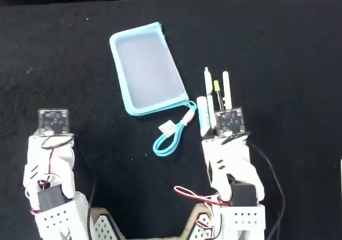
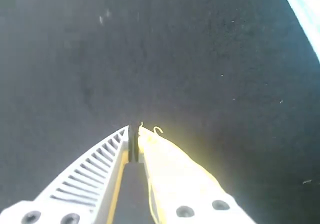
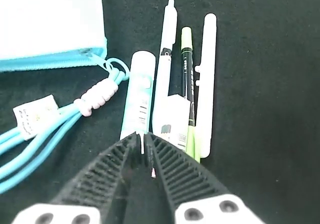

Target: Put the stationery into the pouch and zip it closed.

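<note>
Right wrist view: right gripper (image 3: 144, 140) closed, empty, tips beside the stationery (image 3: 164, 84); left gripper (image 2: 134, 132) closed, empty.

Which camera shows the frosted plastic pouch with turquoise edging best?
The high view: there the frosted plastic pouch with turquoise edging is seen whole, from above. The right wrist view catches one corner; the left wrist view, a turquoise sliver.

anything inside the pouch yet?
No shapes show through the frosted face of the pouch. The stationery, four pieces, lies outside on the table beside it. The face isn't clear, so something thin inside could be hidden.
</note>
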Controlling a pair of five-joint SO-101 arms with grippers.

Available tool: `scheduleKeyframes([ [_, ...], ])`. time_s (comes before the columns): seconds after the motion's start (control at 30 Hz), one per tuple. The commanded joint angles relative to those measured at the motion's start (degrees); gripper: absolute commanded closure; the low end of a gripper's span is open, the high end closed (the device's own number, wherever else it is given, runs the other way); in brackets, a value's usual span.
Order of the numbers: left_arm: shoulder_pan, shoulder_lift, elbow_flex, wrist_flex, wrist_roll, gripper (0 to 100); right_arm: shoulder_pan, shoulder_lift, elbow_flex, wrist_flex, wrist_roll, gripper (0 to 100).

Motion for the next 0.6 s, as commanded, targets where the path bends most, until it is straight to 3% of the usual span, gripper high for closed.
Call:
scheduleKeyframes([
  [0.0, -0.4, -0.2, 1.2, -6.9, -4.0, 95, -0.2, -5.6, -0.2, 0.4, 1.2, 98.3],
  [0.17, 1.0, -0.2, 1.0, -22.9, 1.8, 95, -0.2, -5.6, -0.2, 0.4, 1.2, 98.3],
  [0.3, 6.8, -0.2, 1.0, -30.1, 4.4, 95, -0.2, -5.6, -0.2, 0.4, 1.2, 98.3],
  [0.43, 13.3, -0.2, 1.0, -32.9, 8.9, 95, -0.2, -5.6, -0.2, 0.4, 1.2, 98.3],
  [0.57, 17.0, -0.1, 1.2, -27.9, 16.4, 95, -0.2, -5.6, -0.2, 0.4, 1.3, 98.3],
])
